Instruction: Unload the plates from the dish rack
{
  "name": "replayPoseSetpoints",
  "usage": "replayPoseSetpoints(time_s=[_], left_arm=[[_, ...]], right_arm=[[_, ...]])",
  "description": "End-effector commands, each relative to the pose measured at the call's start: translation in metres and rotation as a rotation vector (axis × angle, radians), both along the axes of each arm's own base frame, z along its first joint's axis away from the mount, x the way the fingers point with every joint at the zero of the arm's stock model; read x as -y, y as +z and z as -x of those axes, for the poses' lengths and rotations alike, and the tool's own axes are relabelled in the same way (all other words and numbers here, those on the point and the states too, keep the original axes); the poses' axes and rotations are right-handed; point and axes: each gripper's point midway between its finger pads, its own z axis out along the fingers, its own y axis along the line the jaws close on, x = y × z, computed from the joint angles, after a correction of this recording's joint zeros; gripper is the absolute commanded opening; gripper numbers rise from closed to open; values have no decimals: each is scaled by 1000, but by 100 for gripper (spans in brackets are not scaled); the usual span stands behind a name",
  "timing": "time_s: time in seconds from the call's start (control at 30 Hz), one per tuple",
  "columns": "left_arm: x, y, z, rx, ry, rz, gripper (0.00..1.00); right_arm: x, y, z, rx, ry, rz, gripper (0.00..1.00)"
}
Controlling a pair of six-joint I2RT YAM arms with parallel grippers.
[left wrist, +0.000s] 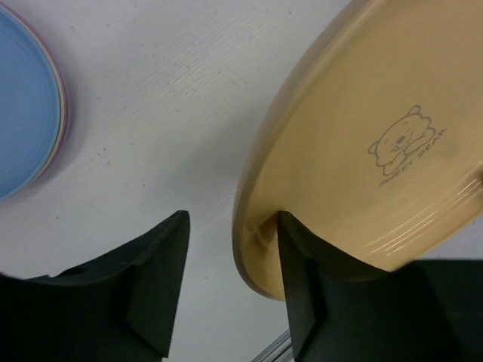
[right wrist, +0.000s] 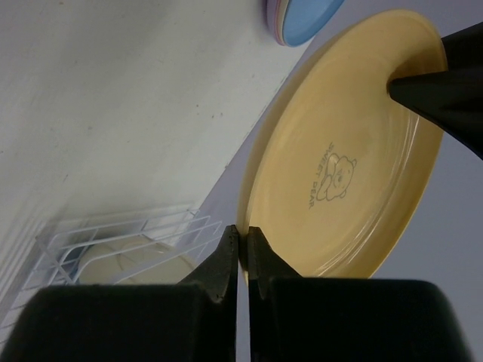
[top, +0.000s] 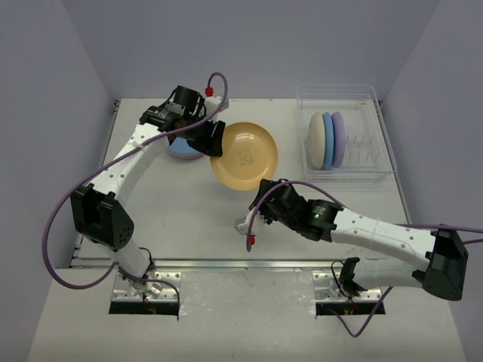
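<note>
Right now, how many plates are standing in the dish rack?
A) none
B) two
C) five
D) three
D: a cream plate, a blue plate and a lavender plate stand on edge side by side in the left part of the dish rack, while the yellow plate is outside it.
</note>
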Motion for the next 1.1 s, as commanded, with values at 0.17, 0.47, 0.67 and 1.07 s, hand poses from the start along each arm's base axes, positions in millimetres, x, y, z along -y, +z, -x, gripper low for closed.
replayPoseSetpoints(time_s=[0.17, 0.47, 0.67, 1.07], left_arm=[[16, 1, -5, 20, -45, 86, 0], [-62, 4, -66, -41, 201, 235, 0], [-146, -10, -117, -70, 442, 195, 0], [-205, -77, -167, -155, 636, 115, 0]], right_arm=[[-10, 27, -8, 88, -25, -113, 8], [25, 18, -21, 22, -156, -163, 72], [58, 36, -45, -53, -336, -319, 82], [150, 108, -101, -393, -866, -904, 85]])
